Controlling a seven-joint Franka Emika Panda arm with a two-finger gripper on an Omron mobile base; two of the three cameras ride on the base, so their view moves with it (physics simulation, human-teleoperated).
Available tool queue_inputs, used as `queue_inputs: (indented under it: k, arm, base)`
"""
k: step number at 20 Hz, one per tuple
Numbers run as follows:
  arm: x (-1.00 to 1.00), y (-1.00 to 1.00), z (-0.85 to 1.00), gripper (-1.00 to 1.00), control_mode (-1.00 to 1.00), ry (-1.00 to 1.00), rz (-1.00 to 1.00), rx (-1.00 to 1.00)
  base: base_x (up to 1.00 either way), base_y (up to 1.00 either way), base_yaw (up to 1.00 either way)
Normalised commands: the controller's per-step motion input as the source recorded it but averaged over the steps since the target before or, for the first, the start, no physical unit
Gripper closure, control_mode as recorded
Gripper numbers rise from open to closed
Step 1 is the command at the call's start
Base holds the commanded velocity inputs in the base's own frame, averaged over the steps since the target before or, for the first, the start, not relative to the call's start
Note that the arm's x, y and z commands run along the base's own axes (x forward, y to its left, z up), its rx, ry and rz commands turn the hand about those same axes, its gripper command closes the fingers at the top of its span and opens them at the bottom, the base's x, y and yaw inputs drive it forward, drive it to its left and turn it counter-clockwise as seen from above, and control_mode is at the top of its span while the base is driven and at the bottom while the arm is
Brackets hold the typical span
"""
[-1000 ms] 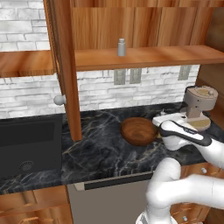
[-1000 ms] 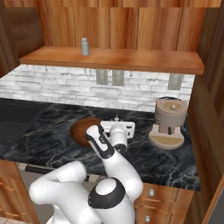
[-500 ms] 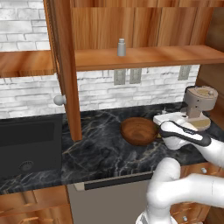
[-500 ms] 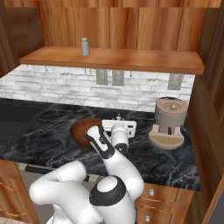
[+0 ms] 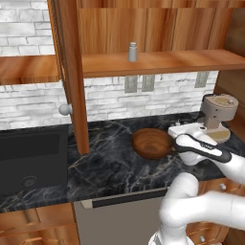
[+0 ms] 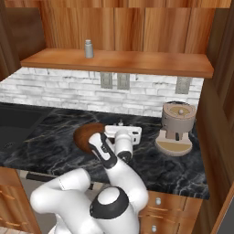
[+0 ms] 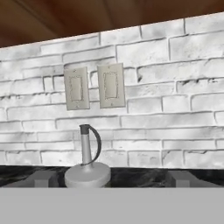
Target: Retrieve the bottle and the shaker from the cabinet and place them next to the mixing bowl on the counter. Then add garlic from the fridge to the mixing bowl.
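Hand view looks level along the black marble counter [image 7: 131, 175] toward a white brick wall with two pale switch plates [image 7: 93, 87]. Two dark fingertips [image 7: 43, 178] stand wide apart at the lower edge, at about 7 and 5 o'clock. Just ahead, at 6 o'clock, a pale grey round-based object with a thin upright neck and a dark loop [image 7: 87, 157] stands on the marble; what it is cannot be told.

From the left base view, the white arm's gripper [image 5: 184, 131] sits low over the counter, at 3 o'clock of the round brown wooden mixing bowl [image 5: 152, 143] and just beside it. A beige coffee grinder [image 5: 217, 115] stands further toward 3 o'clock.

Up at 12 o'clock, the small grey-silver shaker [image 5: 133, 51] stands upright on the plank shelf of the reddish-brown wooden cabinet [image 5: 158, 61], whose door [image 5: 72, 72] hangs open. A dark sink [image 5: 31, 158] lies at 9 o'clock.
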Motion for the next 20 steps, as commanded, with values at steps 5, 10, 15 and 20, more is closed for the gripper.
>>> queue_inputs:
  k: [5,10,15,20]
  arm:
    - [-0.38,-0.09,0.43,-1.0,-1.0,0.0,0.05,-0.01]
    - [-0.45,-0.38,0.5,-1.0,-1.0,0.0,0.11,-0.13]
    - [-0.43,-0.37,0.6,-1.0,-1.0,0.0,0.14,-0.25]
    - [-0.45,-0.24,0.57,-1.0,-1.0,0.0,0.18,-0.29]
  base:
    - [0.0,0.0,0.0]
    - [0.0,0.0,0.0]
    - [0.0,0.0,0.0]
    - [0.0,0.0,0.0]
